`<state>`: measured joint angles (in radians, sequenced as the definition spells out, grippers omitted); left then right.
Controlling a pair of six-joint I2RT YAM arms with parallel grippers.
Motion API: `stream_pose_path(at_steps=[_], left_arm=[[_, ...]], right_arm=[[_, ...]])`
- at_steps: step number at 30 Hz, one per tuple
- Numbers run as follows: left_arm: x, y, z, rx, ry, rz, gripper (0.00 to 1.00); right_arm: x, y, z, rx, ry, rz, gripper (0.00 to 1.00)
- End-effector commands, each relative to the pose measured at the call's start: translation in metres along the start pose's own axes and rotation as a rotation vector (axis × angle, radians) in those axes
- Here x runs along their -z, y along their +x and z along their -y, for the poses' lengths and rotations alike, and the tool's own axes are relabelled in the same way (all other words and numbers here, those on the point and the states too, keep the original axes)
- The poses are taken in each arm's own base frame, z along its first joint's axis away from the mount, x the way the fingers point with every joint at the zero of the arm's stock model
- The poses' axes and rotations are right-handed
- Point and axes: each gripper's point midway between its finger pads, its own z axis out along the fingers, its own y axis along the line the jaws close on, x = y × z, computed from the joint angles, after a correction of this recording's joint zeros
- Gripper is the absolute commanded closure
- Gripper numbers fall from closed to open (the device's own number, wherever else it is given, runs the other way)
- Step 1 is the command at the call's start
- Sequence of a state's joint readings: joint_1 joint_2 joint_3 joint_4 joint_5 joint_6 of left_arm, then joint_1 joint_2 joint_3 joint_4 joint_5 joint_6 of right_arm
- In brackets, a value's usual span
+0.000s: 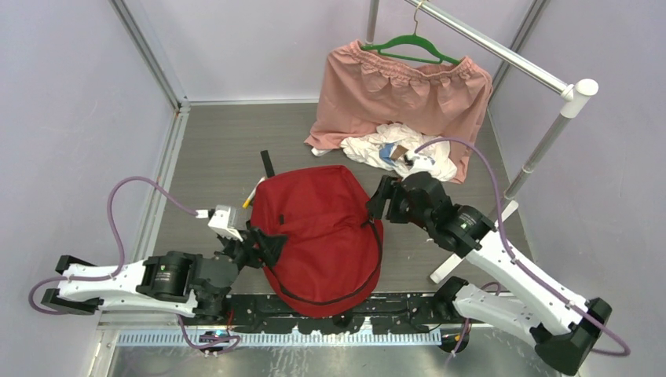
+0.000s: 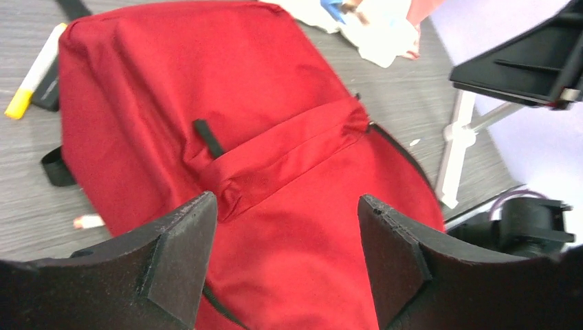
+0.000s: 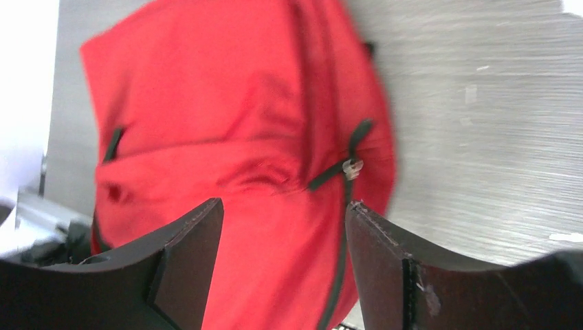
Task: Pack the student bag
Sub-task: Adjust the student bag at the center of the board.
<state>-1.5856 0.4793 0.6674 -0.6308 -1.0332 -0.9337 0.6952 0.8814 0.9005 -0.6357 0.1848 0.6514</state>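
Your left fingers (image 2: 180,251) and right fingers (image 3: 187,251) flank student bag (image 1: 322,228), both spread wide, gripping nothing. Bag looks closed on worktop (image 1: 220,149); marker (image 2: 31,75) beside it, apparently unpacked.

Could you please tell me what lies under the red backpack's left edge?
A yellow-tipped white marker and a black strap poke out beside the student bag; anything further beneath is covered.
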Motion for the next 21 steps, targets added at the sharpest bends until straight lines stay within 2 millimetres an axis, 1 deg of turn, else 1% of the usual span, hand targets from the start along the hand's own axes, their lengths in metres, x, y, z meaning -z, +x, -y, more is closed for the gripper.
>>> stream_pose_path(at_steps=[1, 2, 3, 4, 6, 7, 9, 12, 15, 17, 18, 19, 21], left_arm=[[0.001, 0.014, -0.021, -0.034, -0.082, -0.043, 0.24], [-0.002, 0.018, -0.011, -0.076, -0.056, -0.055, 0.23], [-0.006, 0.021, 0.000, -0.113, -0.025, -0.060, 0.23], [-0.009, 0.021, 0.010, -0.155, 0.003, -0.056, 0.22], [-0.016, 0.016, 0.024, -0.192, 0.019, -0.024, 0.21], [-0.018, 0.013, 0.025, -0.202, 0.006, -0.007, 0.20], [-0.020, 0.008, 0.022, -0.208, -0.022, 0.016, 0.16], [-0.022, 0.008, 0.016, -0.181, -0.012, 0.000, 0.14], [-0.022, 0.012, 0.010, -0.102, 0.008, -0.027, 0.15], [-0.020, 0.015, 0.009, -0.075, 0.028, -0.039, 0.15], [-0.021, 0.017, 0.006, -0.072, 0.023, -0.040, 0.15], [-0.021, 0.018, 0.003, -0.070, 0.011, -0.041, 0.16], [-0.022, 0.021, 0.000, -0.069, -0.009, -0.048, 0.15]], right_arm=[[0.000, 0.028, -0.066, 0.076, -0.185, -0.100, 0.29], [-0.002, 0.040, -0.079, 0.117, -0.201, -0.117, 0.29], [-0.006, 0.056, -0.090, 0.162, -0.218, -0.143, 0.29], [-0.012, 0.077, -0.097, 0.198, -0.220, -0.181, 0.29], [-0.026, 0.101, -0.090, 0.208, -0.164, -0.230, 0.29], [-0.032, 0.110, -0.081, 0.203, -0.124, -0.248, 0.30], [-0.037, 0.123, -0.058, 0.186, -0.051, -0.258, 0.30], [-0.035, 0.135, -0.016, 0.179, 0.063, -0.250, 0.29], [-0.023, 0.147, 0.030, 0.178, 0.197, -0.268, 0.29], [-0.014, 0.154, 0.050, 0.156, 0.241, -0.282, 0.29], [-0.010, 0.155, 0.055, 0.137, 0.247, -0.282, 0.29], [-0.007, 0.153, 0.054, 0.121, 0.236, -0.276, 0.29], [0.001, 0.137, 0.040, 0.099, 0.181, -0.242, 0.29]])
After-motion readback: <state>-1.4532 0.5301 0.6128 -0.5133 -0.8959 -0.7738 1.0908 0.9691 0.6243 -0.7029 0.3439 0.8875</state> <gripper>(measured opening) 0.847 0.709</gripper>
